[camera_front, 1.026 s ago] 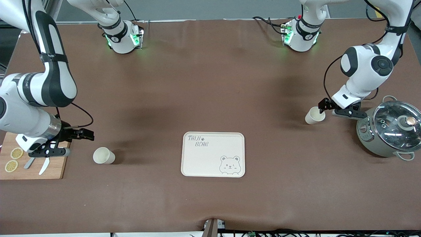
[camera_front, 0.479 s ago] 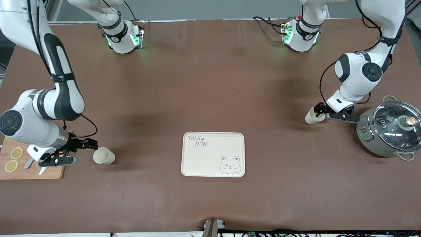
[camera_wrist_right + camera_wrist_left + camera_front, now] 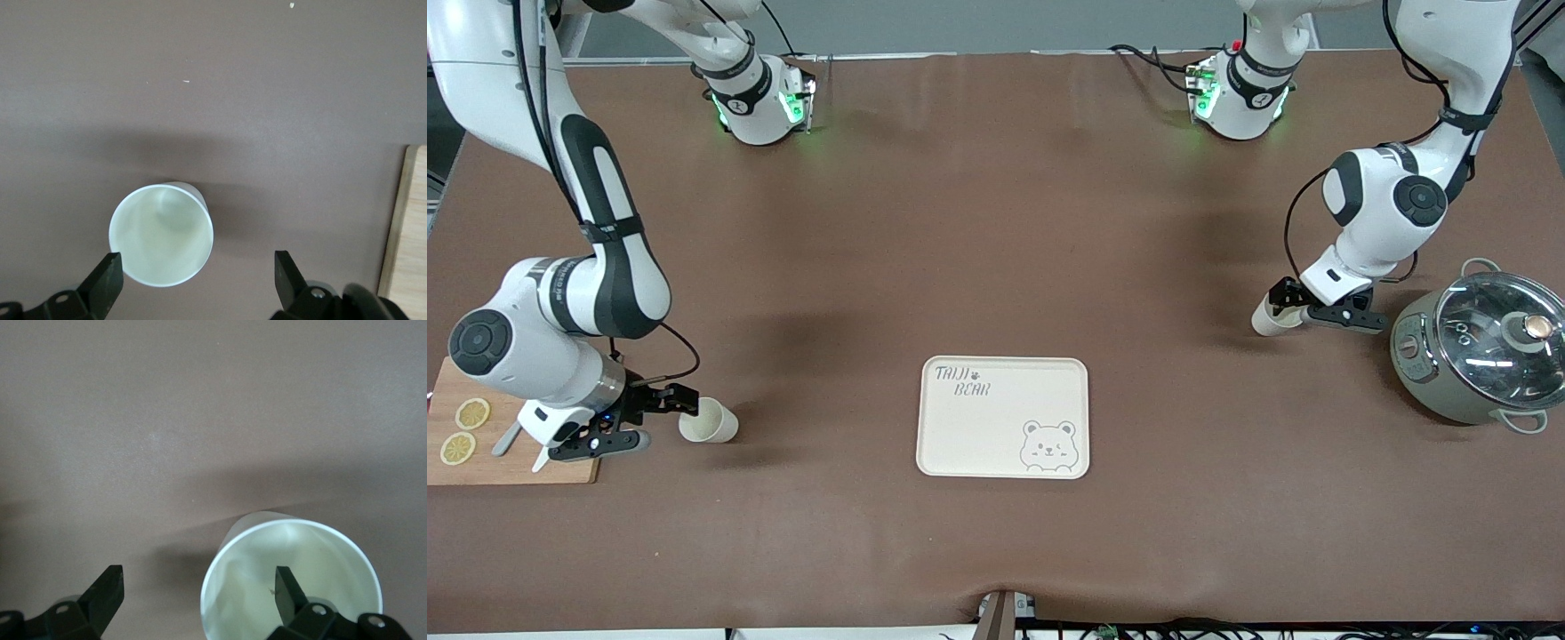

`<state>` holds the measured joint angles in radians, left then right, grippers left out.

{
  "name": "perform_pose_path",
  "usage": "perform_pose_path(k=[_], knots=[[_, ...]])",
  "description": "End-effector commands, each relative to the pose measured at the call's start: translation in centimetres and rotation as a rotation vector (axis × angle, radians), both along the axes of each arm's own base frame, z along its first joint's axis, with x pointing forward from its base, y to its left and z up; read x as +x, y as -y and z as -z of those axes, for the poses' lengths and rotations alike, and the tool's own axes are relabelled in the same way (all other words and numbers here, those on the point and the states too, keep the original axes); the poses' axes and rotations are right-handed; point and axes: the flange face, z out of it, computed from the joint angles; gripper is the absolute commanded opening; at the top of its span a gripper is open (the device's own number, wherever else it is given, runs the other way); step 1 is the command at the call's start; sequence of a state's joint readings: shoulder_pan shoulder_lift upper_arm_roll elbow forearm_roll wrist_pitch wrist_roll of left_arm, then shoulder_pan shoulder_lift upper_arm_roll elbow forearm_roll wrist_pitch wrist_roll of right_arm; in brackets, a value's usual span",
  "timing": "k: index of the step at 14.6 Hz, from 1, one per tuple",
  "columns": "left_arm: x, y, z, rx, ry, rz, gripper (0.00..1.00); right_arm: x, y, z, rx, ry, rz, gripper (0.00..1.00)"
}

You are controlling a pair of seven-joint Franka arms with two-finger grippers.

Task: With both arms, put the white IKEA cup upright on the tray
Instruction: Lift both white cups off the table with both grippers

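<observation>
The left gripper has descended onto its cup; the right is still coming down. The left gripper (image 3: 1288,300) has one open finger (image 3: 288,590) inside the cup (image 3: 1266,316) near the pot (image 3: 1476,356). The right gripper (image 3: 656,418), fingers open, is still above and short of the other cup (image 3: 708,421). You must still carry both to the empty tray (image 3: 1003,418) at the worktop's middle.

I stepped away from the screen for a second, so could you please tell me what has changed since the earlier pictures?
Both arms came down and closed in on their cups. The right claw left the board and now hangs open above and short of its cup. The left claw, also open, dropped onto its cup, one finger inside the rim. Nothing is gripped yet. Cups, tray and pot stayed put.
</observation>
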<state>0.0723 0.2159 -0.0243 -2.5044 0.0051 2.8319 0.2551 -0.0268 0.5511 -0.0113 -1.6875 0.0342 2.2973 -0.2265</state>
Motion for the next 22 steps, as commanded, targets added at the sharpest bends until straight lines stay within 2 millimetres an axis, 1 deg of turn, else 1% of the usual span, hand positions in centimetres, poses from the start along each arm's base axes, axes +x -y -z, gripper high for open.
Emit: perform_pose_path(k=[1, 4, 5, 6, 7, 8, 12, 16, 18, 19, 20, 21, 22], knots=[[-0.4, 0.0, -0.1, -0.006, 0.015, 0.005, 1.00, 0.3, 1.1, 0.6, 0.011, 0.007, -0.017, 1.00], [-0.3, 0.1, 0.0, -0.008, 0.015, -0.005, 1.00, 0.5, 1.3, 1.6, 0.010, -0.002, -0.026, 1.00], [-0.3, 0.8, -0.2, -0.016, 0.016, -0.029, 0.63, 0.5, 1.3, 1.9, 0.010, -0.001, -0.038, 1.00], [-0.5, 1.1, -0.1, -0.019, 0.013, -0.045, 0.01, 0.7, 1.3, 1.8, 0.006, 0.018, -0.048, 1.00], [-0.4, 1.2, 0.0, -0.019, 0.013, -0.036, 0.00, 0.8, 1.3, 1.8, 0.005, 0.026, -0.052, 1.00], [-0.3, 1.2, -0.1, -0.019, 0.016, -0.035, 0.00, 0.7, 1.3, 2.6, 0.006, 0.017, -0.052, 1.00], [-0.4, 1.4, 0.1, -0.019, 0.015, -0.029, 0.00, 0.9, 1.1, 3.1, 0.004, 0.026, -0.056, 1.00], [-0.3, 1.5, 0.8, -0.021, 0.016, -0.028, 0.00, 0.9, 0.9, 3.4, 0.004, 0.029, -0.059, 1.00], [0.4, 1.6, 0.4, -0.023, 0.030, -0.037, 0.00, 0.8, 0.7, 3.6, 0.003, 0.035, -0.061, 1.00], [1.2, 2.0, -0.2, -0.025, 0.048, -0.042, 0.00, 0.8, 0.7, 3.7, 0.003, 0.035, -0.063, 1.00], [2.1, 3.2, -1.3, -0.037, 0.066, -0.049, 0.00, 0.8, 0.7, 4.0, 0.003, 0.032, -0.061, 1.00], [2.7, 5.0, -1.9, -0.055, 0.074, -0.076, 0.00, 0.9, 0.7, 4.0, 0.001, 0.041, -0.064, 1.00], [3.6, 6.1, -2.7, -0.069, 0.075, -0.112, 0.00, 0.8, 0.6, 4.1, -0.001, 0.046, -0.066, 1.00]])
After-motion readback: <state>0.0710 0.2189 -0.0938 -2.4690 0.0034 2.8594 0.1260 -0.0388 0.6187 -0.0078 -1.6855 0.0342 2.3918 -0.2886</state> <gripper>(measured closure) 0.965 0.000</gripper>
